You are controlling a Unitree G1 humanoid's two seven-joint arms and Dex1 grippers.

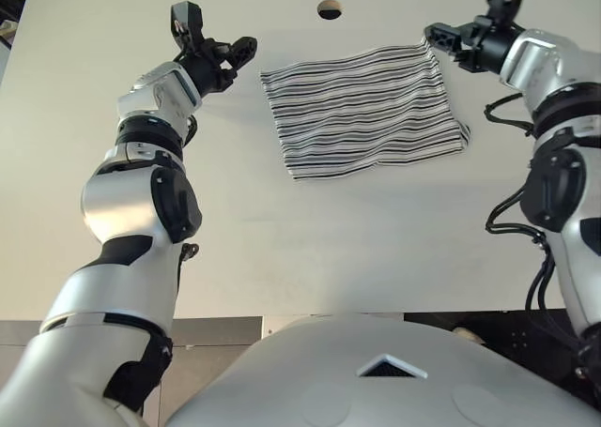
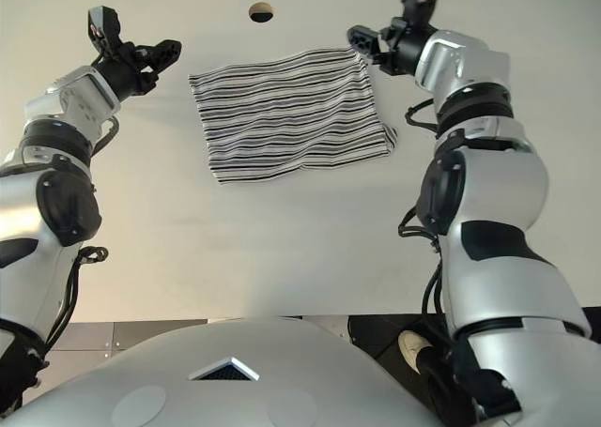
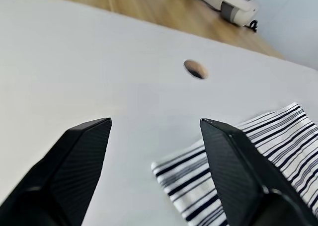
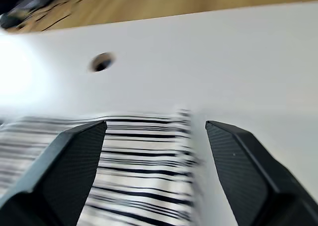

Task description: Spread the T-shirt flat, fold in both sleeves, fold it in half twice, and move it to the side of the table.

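Left gripper (image 3: 155, 121) beside folded striped T-shirt (image 1: 362, 108)

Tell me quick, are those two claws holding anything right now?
Left gripper: open, holding nothing, beside the T-shirt.
Right gripper: open, holding nothing, at the T-shirt's far corner.
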